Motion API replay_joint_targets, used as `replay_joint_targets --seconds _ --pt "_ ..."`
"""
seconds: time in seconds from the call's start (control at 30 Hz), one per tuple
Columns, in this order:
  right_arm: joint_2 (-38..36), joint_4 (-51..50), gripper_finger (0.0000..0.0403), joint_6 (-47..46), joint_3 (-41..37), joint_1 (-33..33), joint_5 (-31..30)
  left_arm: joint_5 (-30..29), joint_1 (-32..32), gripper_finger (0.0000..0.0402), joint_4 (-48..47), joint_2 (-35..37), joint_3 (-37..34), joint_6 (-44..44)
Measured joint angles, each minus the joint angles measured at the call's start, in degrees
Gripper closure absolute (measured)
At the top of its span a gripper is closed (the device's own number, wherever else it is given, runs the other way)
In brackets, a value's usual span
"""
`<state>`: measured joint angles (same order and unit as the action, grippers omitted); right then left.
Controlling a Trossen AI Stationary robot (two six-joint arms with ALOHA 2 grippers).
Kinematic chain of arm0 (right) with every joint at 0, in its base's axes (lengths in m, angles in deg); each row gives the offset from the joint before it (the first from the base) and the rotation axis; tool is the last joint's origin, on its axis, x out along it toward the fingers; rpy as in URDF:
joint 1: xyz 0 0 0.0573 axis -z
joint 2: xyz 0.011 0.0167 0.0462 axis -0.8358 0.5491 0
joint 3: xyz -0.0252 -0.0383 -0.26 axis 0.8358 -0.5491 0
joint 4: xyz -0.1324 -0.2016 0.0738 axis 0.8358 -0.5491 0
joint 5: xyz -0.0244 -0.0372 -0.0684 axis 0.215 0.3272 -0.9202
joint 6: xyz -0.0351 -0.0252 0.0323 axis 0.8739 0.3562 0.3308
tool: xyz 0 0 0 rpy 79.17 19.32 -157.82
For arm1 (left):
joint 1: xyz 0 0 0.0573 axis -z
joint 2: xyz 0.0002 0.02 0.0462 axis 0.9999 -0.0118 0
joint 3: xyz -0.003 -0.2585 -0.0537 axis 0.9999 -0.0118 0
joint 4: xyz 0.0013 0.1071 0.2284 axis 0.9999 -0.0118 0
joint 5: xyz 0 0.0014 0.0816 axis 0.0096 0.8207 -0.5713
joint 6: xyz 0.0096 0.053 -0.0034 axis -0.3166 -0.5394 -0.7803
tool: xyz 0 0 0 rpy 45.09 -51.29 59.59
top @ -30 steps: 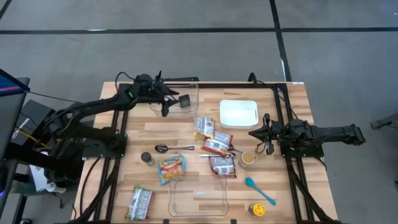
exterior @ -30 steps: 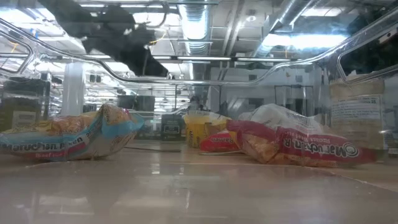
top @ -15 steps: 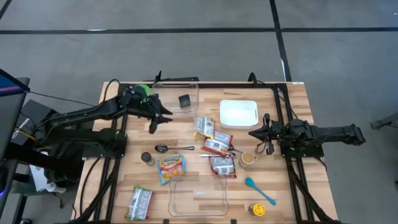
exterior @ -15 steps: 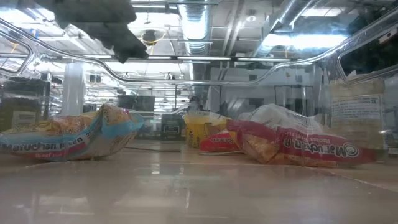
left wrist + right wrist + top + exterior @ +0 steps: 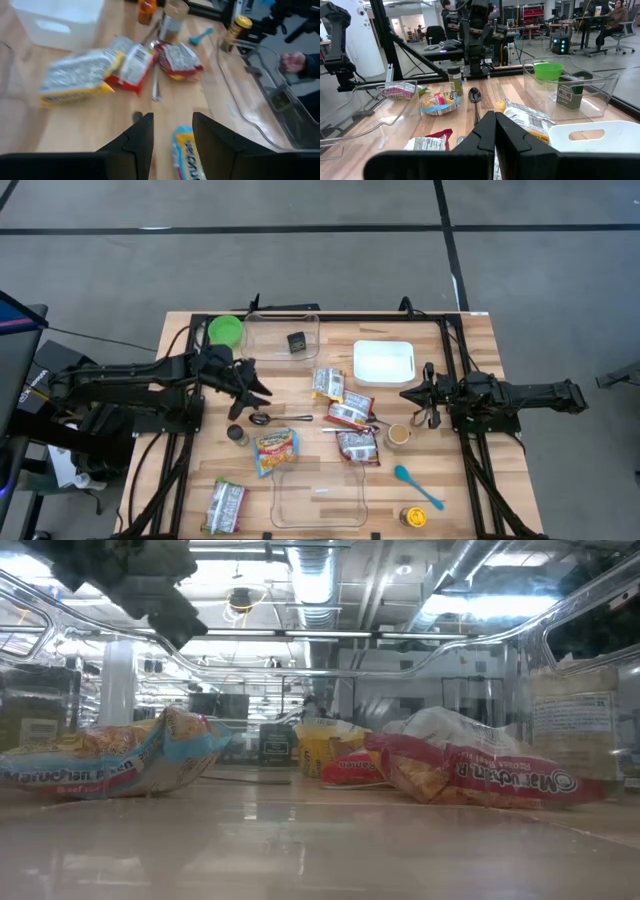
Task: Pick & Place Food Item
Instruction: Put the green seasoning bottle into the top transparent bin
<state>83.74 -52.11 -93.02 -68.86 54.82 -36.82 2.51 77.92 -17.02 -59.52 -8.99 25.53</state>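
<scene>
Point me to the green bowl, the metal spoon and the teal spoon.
green bowl (image 5: 225, 331), high view, centre of its inside.
metal spoon (image 5: 261, 418), high view, on its bowl end.
teal spoon (image 5: 404, 474), high view, on its head.

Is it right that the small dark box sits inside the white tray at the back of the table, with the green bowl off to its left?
Not quite. The small dark box sits inside the clear bin, not the white tray, which stands apart to the right and holds nothing visible. The high view shows this. The green bowl is indeed off to the box's left.
</scene>
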Motion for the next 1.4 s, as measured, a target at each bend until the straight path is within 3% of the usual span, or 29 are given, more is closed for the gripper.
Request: replay_joint_targets --seconds 0.3,0.7,1.4 --pt "0.0 0.0 0.0403 0.0 -0.01 -0.01 0.0 -1.27 5.0 0.0271 4.35 1.39 -4.38 4.3" --pt "0.0 0.0 0.0403 0.0 0.01 0.0 0.0 -21.21 12.98 0.0271 4.46 1.33 -4.78 4.91" --pt "0.0 0.0 0.0403 0.0 0.0 -0.01 0.0 -30.23 22.34 0.0271 1.23 7.0 -4.78 4.93"
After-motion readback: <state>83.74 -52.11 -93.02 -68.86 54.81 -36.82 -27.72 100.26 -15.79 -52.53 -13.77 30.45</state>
